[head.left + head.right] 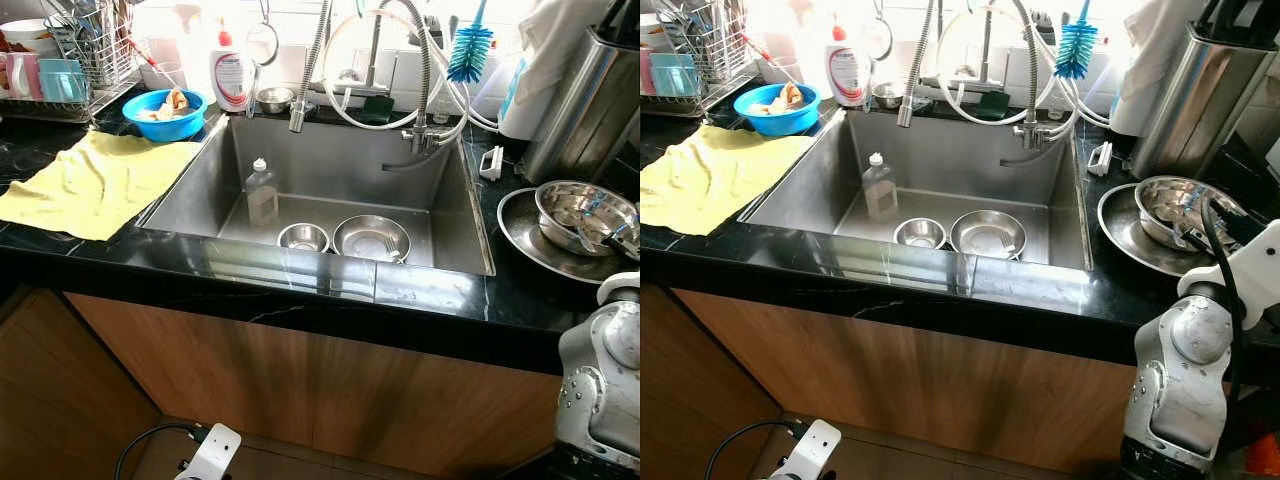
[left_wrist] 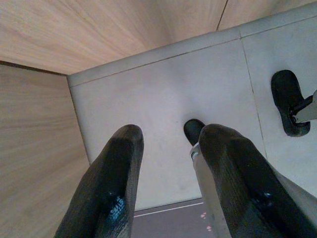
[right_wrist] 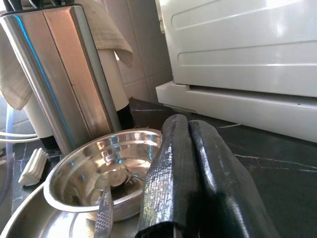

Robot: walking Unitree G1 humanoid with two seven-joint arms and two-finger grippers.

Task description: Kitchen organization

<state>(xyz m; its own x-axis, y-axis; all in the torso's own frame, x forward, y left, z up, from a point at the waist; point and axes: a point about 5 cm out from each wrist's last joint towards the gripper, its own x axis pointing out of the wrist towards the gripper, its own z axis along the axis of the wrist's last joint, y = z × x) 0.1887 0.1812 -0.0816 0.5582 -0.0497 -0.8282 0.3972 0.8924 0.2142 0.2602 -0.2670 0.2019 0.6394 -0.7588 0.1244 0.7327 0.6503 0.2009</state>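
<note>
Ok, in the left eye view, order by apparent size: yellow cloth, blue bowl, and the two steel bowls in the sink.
1. yellow cloth
2. blue bowl, about level with the larger steel bowl; too close to rank
3. smaller steel bowl

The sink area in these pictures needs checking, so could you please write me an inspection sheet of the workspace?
Surface: black counter around a steel sink.
Job's things: two steel bowls and a clear bottle in the sink; a bowl with a utensil on a steel plate.
Clutter: yellow cloth, blue bowl, dish rack, blue brush.
Grippers: left gripper open, well above the floor; right gripper shut beside the bowl.
Cables: black cable by the left gripper.
Surroundings: wooden cabinet.
</note>
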